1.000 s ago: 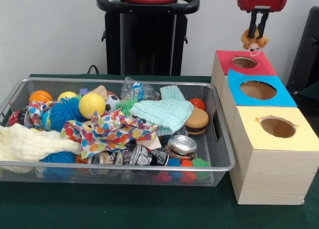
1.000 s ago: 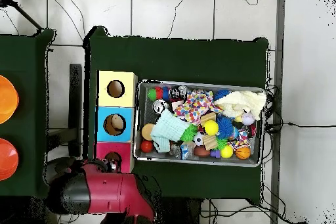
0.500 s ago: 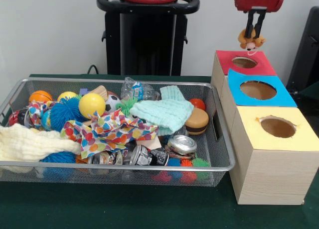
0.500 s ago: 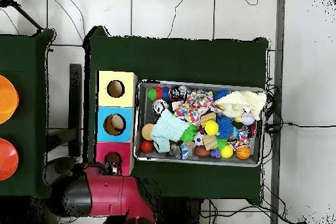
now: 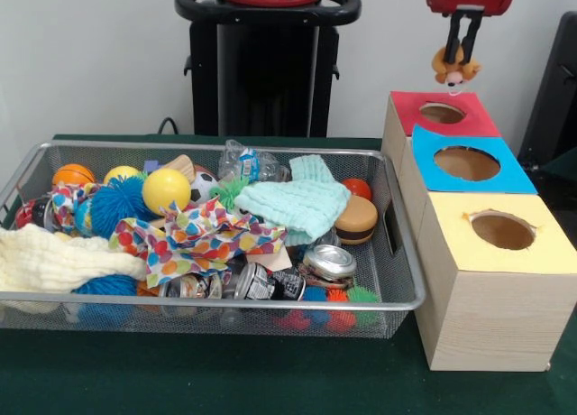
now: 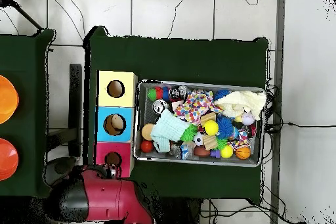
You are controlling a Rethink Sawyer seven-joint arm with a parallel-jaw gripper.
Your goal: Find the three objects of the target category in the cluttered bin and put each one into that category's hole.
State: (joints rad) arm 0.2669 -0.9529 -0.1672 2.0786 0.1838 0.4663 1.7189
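My gripper (image 5: 458,56) hangs high above the far side of the red box (image 5: 441,114), shut on a small tan and brown plush toy (image 5: 455,71) that dangles over the red hole (image 5: 442,113). In the overhead view the red arm (image 6: 105,200) covers the gripper beside the red box (image 6: 113,150). The wire bin (image 5: 207,299) holds balls, cloths, cans and a toy burger (image 5: 356,219). The blue box (image 5: 464,161) and the yellow box (image 5: 501,233) each have a round hole on top.
A black stand (image 5: 267,63) rises behind the bin. The three boxes stand in a row right of the bin on the green cloth (image 5: 225,379). Two orange discs (image 6: 5,100) lie on a side table in the overhead view.
The gripper with the plush toy has shifted slightly and stays over the red box. In the overhead view the arm has shifted toward the picture's bottom.
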